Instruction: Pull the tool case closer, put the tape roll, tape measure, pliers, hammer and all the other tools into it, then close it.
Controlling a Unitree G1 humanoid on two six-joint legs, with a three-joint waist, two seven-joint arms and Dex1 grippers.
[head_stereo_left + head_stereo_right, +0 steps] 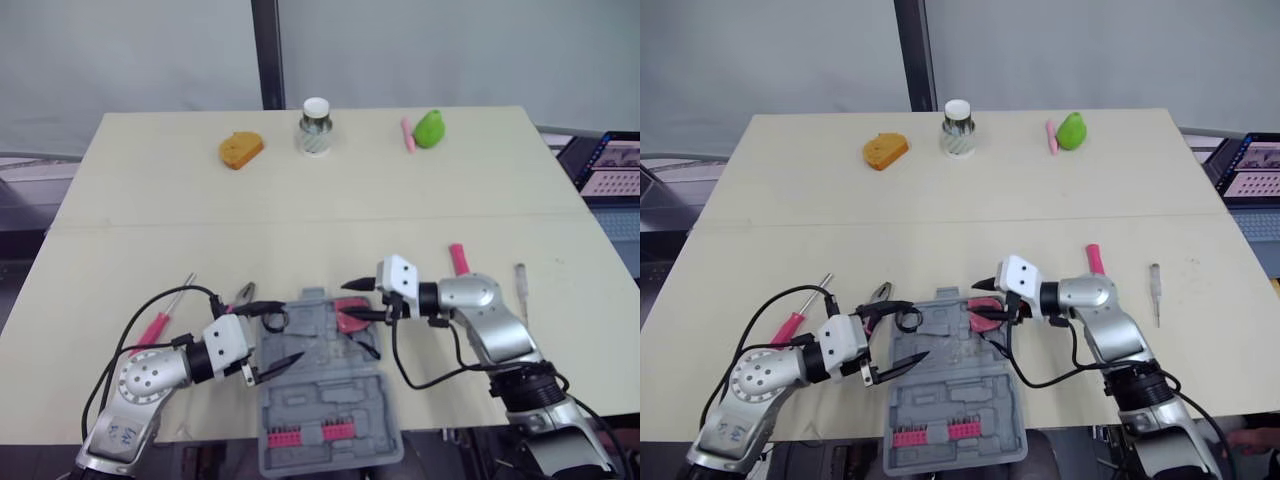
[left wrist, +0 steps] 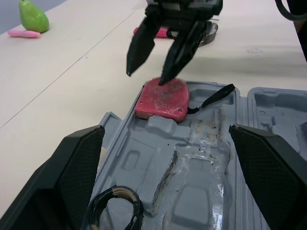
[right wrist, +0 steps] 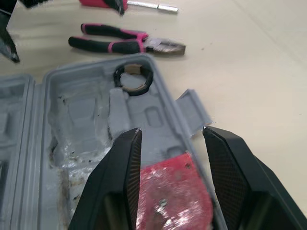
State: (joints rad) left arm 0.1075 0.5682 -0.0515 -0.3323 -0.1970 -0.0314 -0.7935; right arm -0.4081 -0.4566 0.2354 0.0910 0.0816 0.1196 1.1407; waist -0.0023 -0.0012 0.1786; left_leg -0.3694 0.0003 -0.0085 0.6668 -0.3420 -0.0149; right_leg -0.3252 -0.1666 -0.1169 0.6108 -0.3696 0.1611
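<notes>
Left eye view, read from left of the tool case to its right.

Well left of the case: pink-handled screwdriver, flat on the table.

Just beside the case's far left corner, outside it: pliers, nose pointing away from the robot.

Over the case's left side: left gripper, spread wide, holding nothing.

Inside the case, far left pocket: tape roll, black ring, lying flat.

Case itself: grey moulded plastic, both halves opened flat.

Inside the case, far right corner: tape measure, red squarish body lying flat, black strap trailing toward the case's middle.

Directly above the tape measure: right gripper, fingers parted and pointing mostly sideways over the body, gripping nothing. One tip close to or touching the top face; cannot tell which.

Governing relation: tape measure straight below the right gripper, no marked long axis, right arm far nearer than left. Judged seated in its pocket; straight lift-away probably sufficient.

Right of the case: pink-handled tool, head hidden behind the right arm, possibly the hammer.

Further right of the case: slim probe-like tool.
</notes>
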